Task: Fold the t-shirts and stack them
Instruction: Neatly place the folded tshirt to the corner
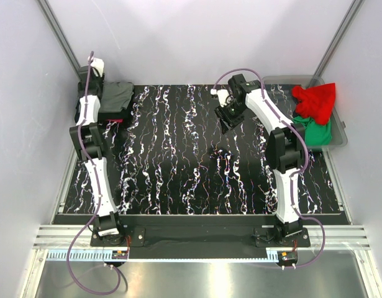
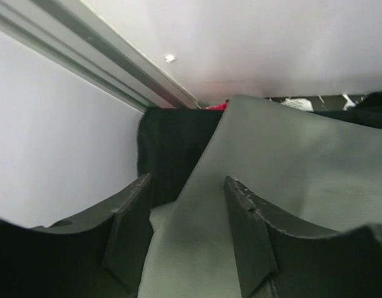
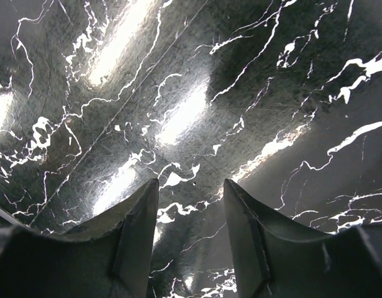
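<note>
Top external: the left arm (image 1: pixel 94 174) reaches into the far left corner of the table (image 1: pixel 178 155). A folded dark grey t-shirt (image 1: pixel 116 94) lies there on top of a black t-shirt (image 1: pixel 107 115), with a sliver of red cloth (image 1: pixel 115 121) showing at the stack's near edge. The stack sits close to the table's left edge and the side wall (image 2: pixel 54 155), so there is little room on that side. The whole middle of the marbled surface is bare. At the far right, a clear plastic bin (image 1: pixel 341 135) holds a red t-shirt (image 1: pixel 315 100) draped over its rim and a green t-shirt (image 1: pixel 318 131) below it. The right arm (image 1: pixel 289 149) is bent over the right half of the table, right alongside the bin.

Left wrist: the left gripper (image 2: pixel 187 183) has its fingers (image 2: pixel 131 230) partway apart over the grey shirt. The shirt's left edge runs up between them, and the black cloth shows beyond it. I cannot tell whether the pads touch the fabric; nothing is pinched. A metal rail (image 2: pixel 116 68) runs along the wall just beside it.

Right wrist: the right gripper (image 3: pixel 191 183) is partly open and holds nothing, with only bare marbled tabletop under it.
</note>
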{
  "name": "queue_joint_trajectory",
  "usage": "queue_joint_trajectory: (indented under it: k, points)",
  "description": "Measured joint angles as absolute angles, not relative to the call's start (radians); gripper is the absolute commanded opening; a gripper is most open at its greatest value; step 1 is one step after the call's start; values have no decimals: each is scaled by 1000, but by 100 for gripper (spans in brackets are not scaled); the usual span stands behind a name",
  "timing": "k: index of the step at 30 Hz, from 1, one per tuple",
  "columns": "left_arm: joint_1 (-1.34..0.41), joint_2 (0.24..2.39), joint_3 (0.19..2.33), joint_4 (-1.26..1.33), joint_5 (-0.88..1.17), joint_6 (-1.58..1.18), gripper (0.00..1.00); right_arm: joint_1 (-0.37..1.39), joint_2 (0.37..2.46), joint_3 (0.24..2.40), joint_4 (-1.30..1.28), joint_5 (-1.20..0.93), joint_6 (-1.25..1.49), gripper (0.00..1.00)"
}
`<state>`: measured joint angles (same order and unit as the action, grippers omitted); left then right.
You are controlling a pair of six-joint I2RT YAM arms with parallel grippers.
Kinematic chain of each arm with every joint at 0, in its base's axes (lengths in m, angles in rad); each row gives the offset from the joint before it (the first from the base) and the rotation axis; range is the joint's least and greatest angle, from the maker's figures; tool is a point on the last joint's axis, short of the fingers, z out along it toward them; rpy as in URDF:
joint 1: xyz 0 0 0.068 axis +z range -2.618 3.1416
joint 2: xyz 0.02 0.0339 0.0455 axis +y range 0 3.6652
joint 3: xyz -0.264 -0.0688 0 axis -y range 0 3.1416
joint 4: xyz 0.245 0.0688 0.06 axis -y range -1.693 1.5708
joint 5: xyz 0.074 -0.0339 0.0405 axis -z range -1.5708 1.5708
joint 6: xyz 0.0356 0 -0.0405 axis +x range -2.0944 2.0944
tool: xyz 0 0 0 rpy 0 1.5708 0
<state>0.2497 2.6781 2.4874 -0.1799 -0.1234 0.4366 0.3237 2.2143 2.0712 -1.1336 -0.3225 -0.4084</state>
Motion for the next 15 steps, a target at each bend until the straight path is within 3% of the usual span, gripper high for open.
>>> queue_joint_trajectory:
  k: [7,15]
  points:
    - [289,2701,2558,-195,-51,364,39,324,2304,2226,-1221,-302,-380,54]
    - [302,2706,2569,-243,36,309,40,324,2442,2495,-1307,-296,-348,53]
